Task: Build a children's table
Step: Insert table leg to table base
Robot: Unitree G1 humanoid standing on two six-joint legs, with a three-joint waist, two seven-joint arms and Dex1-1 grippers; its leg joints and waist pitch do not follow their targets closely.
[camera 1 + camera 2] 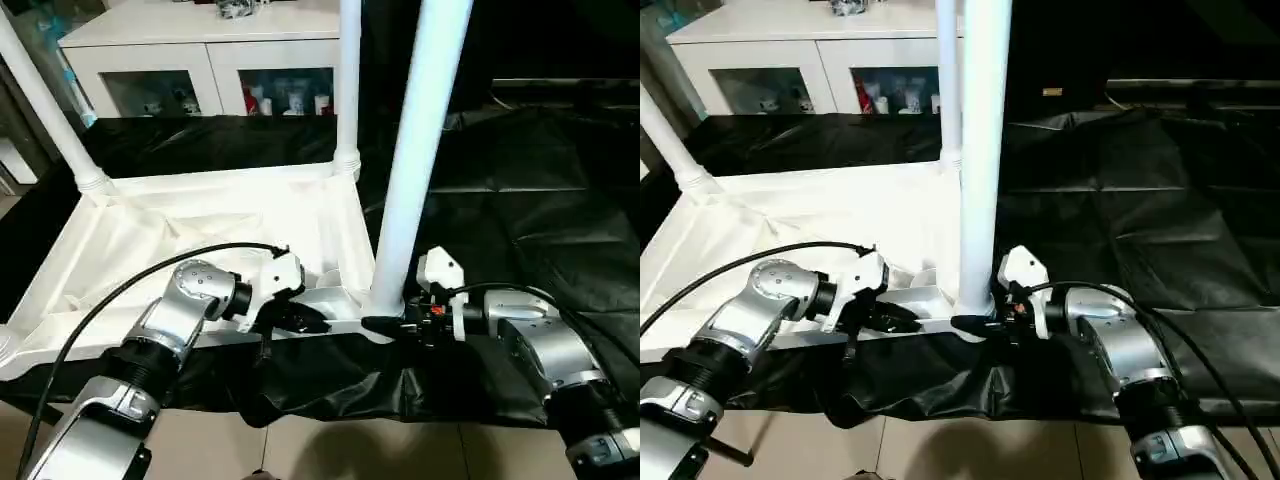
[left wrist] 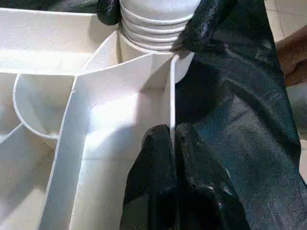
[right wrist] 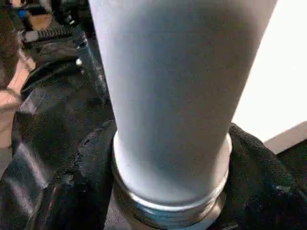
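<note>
- Where the black sheet [image 1: 540, 200] covers the ground, we see the tabletop [image 1: 200, 215] lying upside down on it, ribs up, with pale floor [image 1: 330, 450] at the near edge.
- Beyond it we see a white cabinet [image 1: 210, 50] with glass fronts and small items behind them.
- We count three legs standing in corner sockets: the near leg [image 1: 415, 150] on the right, a far leg [image 1: 348, 80], and a slanting left leg [image 1: 45, 105]; all are cut off at the top.
- Our right gripper [image 1: 385, 325] has its fingers [image 3: 259, 182] either side of the near leg's ringed base, clasping it.
- Our left gripper [image 1: 305, 320] is pinched shut on the tabletop's thin near wall, fingers [image 2: 158, 182] together.
- The near-left socket is cut off at the edge, so we cannot tell what it holds.
</note>
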